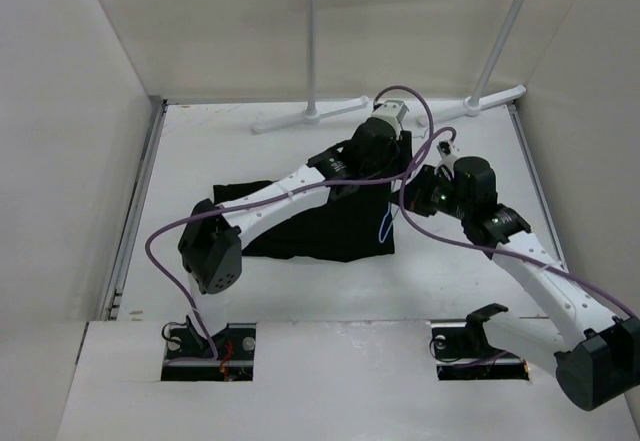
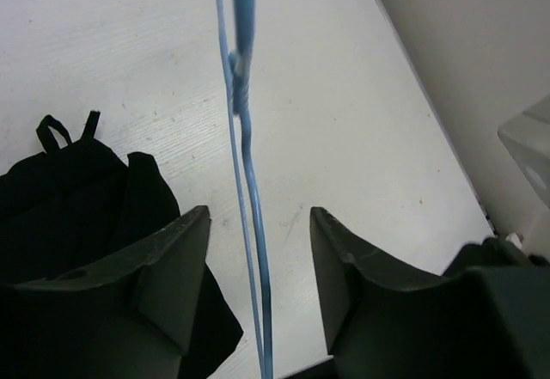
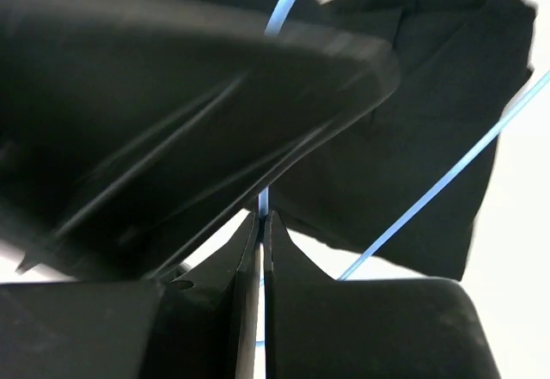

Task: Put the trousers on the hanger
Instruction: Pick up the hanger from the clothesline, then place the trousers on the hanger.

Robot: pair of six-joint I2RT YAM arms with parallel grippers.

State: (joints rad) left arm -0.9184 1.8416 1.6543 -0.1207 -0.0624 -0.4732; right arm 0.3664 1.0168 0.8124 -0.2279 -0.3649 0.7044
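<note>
The left gripper (image 2: 258, 224) stands half wide and straddles the hanger (image 2: 239, 78) without touching it. The wire runs lengthwise through the gap, with its twisted neck beyond the fingertips. The right gripper (image 3: 260, 224) is pinched tight on the same wire. The trousers (image 2: 77, 190) lie just left of the hanger, mid-table (image 2: 361, 121). Bare tabletop stretches right to the wall (image 2: 481, 70).

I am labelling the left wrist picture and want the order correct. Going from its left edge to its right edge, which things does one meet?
trousers → first finger → hanger → second finger → side wall
</note>
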